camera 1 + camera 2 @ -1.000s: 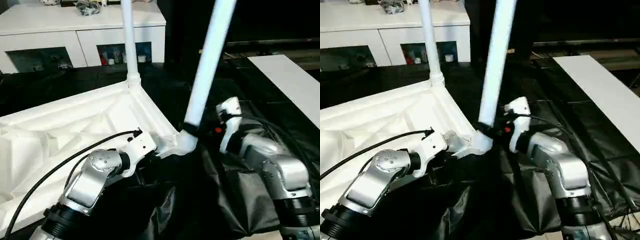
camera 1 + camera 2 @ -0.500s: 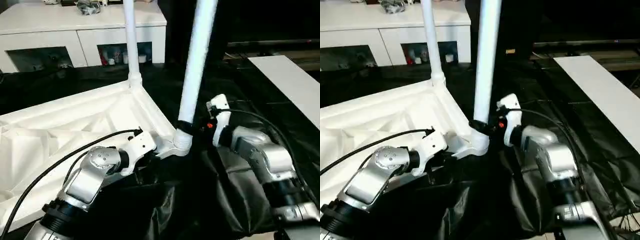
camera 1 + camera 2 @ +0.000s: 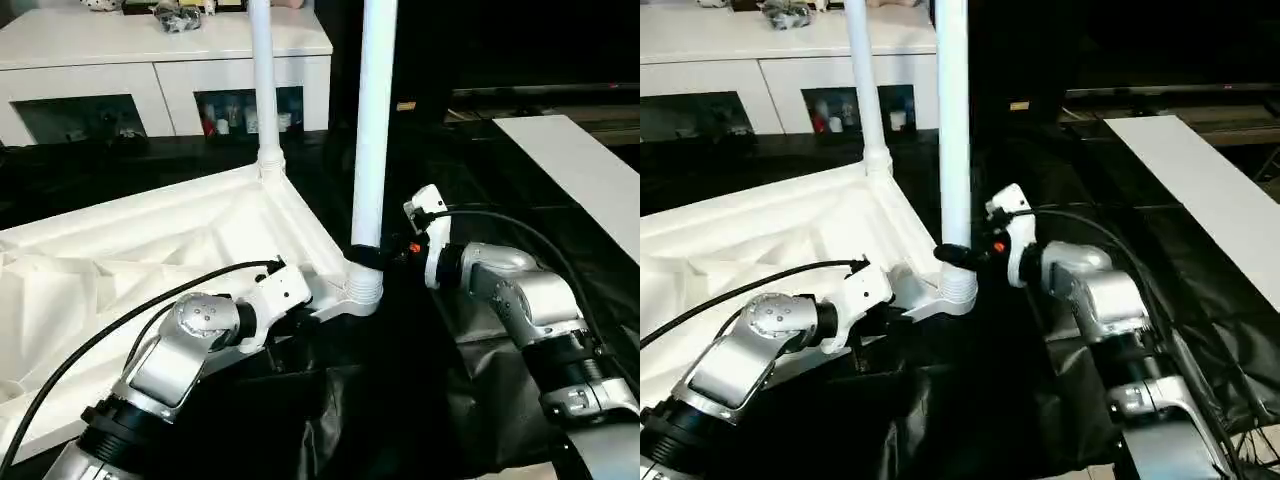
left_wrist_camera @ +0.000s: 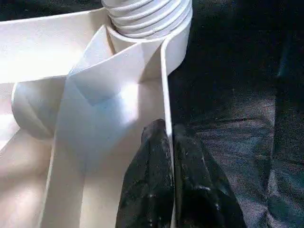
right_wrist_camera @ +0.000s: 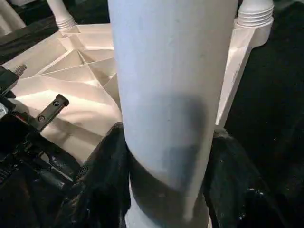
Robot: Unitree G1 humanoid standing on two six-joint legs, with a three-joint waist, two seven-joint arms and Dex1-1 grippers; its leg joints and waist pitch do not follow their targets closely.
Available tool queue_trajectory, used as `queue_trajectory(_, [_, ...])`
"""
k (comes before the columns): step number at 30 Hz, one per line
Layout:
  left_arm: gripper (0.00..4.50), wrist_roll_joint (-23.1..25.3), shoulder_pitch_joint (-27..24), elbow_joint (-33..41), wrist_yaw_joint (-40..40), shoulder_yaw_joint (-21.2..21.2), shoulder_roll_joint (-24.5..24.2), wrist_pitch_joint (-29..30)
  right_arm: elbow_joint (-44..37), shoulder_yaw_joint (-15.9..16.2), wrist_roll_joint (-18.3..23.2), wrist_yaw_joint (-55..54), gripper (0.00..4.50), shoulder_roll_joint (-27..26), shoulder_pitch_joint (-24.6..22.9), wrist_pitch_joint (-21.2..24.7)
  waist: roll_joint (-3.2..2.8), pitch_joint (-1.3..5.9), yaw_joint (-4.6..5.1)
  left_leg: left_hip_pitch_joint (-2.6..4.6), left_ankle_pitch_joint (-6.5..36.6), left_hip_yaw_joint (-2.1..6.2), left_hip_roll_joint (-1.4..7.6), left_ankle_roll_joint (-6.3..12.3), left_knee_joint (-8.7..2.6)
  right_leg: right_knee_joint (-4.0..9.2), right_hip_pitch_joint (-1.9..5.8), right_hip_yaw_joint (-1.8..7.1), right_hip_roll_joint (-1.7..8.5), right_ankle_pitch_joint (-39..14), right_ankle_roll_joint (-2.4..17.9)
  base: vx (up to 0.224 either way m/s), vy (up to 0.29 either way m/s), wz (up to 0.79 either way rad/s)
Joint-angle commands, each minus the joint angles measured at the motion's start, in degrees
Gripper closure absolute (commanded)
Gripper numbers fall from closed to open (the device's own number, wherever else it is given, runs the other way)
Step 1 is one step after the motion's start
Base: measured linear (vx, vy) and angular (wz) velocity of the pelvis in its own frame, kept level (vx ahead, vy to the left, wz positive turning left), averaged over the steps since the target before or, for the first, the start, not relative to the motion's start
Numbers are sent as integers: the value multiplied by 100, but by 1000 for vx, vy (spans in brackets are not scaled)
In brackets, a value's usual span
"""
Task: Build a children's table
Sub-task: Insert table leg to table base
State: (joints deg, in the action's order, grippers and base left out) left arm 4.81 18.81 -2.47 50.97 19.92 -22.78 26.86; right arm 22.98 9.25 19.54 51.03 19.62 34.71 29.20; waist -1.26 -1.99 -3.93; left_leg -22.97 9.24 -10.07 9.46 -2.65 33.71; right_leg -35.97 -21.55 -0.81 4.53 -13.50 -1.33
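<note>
Now the white plastic rectangular tabletop lies upside down on the black-draped surface, ribbed underside up. A long tapered white tube leg stands upright in the near corner socket, long axis vertical. The right end effector grasps that leg low down, fingers either side. The left end effector is clenched on the tabletop's thin rim beside the socket. Another white leg stands at the far corner.
</note>
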Motion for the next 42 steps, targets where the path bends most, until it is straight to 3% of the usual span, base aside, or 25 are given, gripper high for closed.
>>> queue_trajectory(1, [450, 71, -38, -153, 154, 220, -108, -32, 454, 271, -307, 132, 266, 104, -81, 273, 45, 238, 30, 168, 1630, 113, 319, 66, -453, 489, 79, 147, 299, -845, 1264, 0, 0, 0])
queue_trajectory(9, [450, 32, -38, -152, 90, 171, -105, -60, 822, -54, -240, -184, 266, -108, -56, -56, 36, 235, 40, 175, 1787, 113, 328, 6, -470, 507, 67, 151, 313, -1083, 1266, 0, 0, 0])
queue_trajectory(13, [450, -16, -61, -133, 37, 119, -132, -77, 587, -465, 2, -416, 266, -199, -471, -239, 27, 231, 41, 180, 1840, 118, 334, -23, -489, 522, 55, 160, 310, -1083, 1196, 0, 0, 0])
queue_trajectory(14, [450, -17, -67, -130, 33, 111, -142, -87, 519, -518, 34, -453, 266, -226, -555, -280, -4, 240, 32, 185, 1854, 125, 332, -36, -491, 514, 55, 159, 310, -1052, 1196, 0, 0, 0])
queue_trajectory(19, [450, -40, -58, -161, -25, 55, -110, -107, 57, -674, 84, -612, 266, -365, -1128, -604, 16, 237, 27, 184, 1852, 114, 333, -11, -498, 537, 48, 160, 304, -1020, 1161, 0, 0, 0])
queue_trajectory(21, [450, -44, -38, -197, -34, 46, -104, -129, -173, -690, 44, -778, 266, -476, -1446, -803, -89, 243, 16, 191, 1934, 134, 333, -76, -516, 538, 45, 162, 304, -1013, 1108, 0, 0, 0])
queue_trajectory(24, [450, -46, -18, -223, -42, 41, -97, -140, -320, -701, 34, -886, 266, -557, -1648, -899, -44, 245, 19, 183, 1980, 135, 326, -81, -534, 552, 57, 158, 298, -1036, 1057, 0, 0, 0])
queue_trajectory(25, [450, -55, -3, -235, -45, 46, -94, -138, -424, -684, 9, -948, 266, -595, -1771, -956, -49, 242, 24, 191, 2015, 130, 325, -63, -536, 565, 47, 156, 297, -1117, 1064, 0, 0, 0])
queue_trajectory(26, [450, -61, 11, -248, -47, 52, -99, -146, -560, -637, -31, -1005, 266, -628, -1896, -1014, -119, 236, 4, 201, 2060, 136, 331, -80, -540, 583, 29, 169, 312, -1224, 1032, 0, 0, 0])
queue_trajectory(27, [450, -61, 24, -260, -38, 63, -112, -159, -707, -558, -84, -1050, 266, -645, -2000, -1031, -126, 248, 6, 215, 2098, 139, 335, -110, -551, 593, 32, 165, 302, -1238, 995, 0, 0, 0])
queue_trajectory(29, [450, -60, 44, -276, -41, 67, -119, -176, -888, -429, -196, -1090, 266, -630, -2102, -1085, -95, 256, -1, 218, 2033, 134, 339, -108, -554, 594, 37, 165, 291, -1141, 959, 0, 0, 0])
queue_trajectory(31, [450, -60, 56, -279, -33, 71, -126, -178, -1032, -277, -304, -1063, 266, -574, -2151, -1100, -106, 264, -14, 193, 1918, 137, 334, -89, -560, 576, 60, 158, 292, -1013, 937, 0, 0, 0])
queue_trajectory(32, [450, -62, 61, -280, -32, 73, -128, -177, -1132, -117, -427, -1011, 266, -496, -2168, -1092, -101, 276, -16, 192, 1859, 137, 334, -79, -555, 567, 69, 154, 292, -932, 948, 0, 0, 0])
queue_trajectory(33, [450, -56, 64, -281, -32, 81, -137, -183, -1212, 134, -622, -915, 266, -363, -2132, -1037, -56, 280, -13, 190, 1820, 131, 338, -64, -552, 571, 75, 151, 288, -898, 949, 0, 0, 0])
queue_trajectory(35, [450, -51, 67, -284, -35, 94, -150, -197, -1249, 275, -735, -860, 266, -281, -2099, -972, -84, 271, -17, 176, 1762, 128, 330, -34, -545, 563, 76, 151, 288, -871, 949, 0, 0, 0])
queue_trajectory(36, [450, -53, 68, -285, -43, 94, -145, -196, -1240, 395, -806, -761, 266, -201, -2052, -911, -46, 259, -9, 181, 1840, 123, 325, -38, -549, 578, 70, 160, 306, -1113, 909, 0, 0, 0])
queue_trajectory(38, [450, -55, 64, -282, -49, 91, -148, -199, -1244, 550, -898, -642, 266, -100, -2003, -851, -63, 221, -1, 201, 2100, 122, 326, -84, -570, 628, 36, 170, 315, -1532, 872, 0, 0, 0])
queue_trajectory(39, [450, -57, 62, -276, -58, 89, -143, -193, -1232, 706, -982, -498, 267, 10, -1950, -785, 19, 201, 27, 228, 2406, 137, 332, -159, -580, 668, 33, 171, 316, -1984, 812, 0, 0, 0])
queue_trajectory(40, [450, -65, 57, -268, -65, 88, -146, -188, -1237, 829, -1054, -395, 267, 98, -1916, -748, -9, 191, 25, 263, 2613, 154, 328, -219, -586, 695, 11, 182, 330, -2336, 738, 0, 0, 0])
queue_trajectory(42, [450, -67, 40, -256, -71, 87, -160, -192, -1233, 923, -1066, -287, 267, 164, -1877, -643, -12, 209, 47, 275, 2648, 172, 341, -261, -603, 700, 2, 198, 319, -2272, 686, 0, 0, 0])
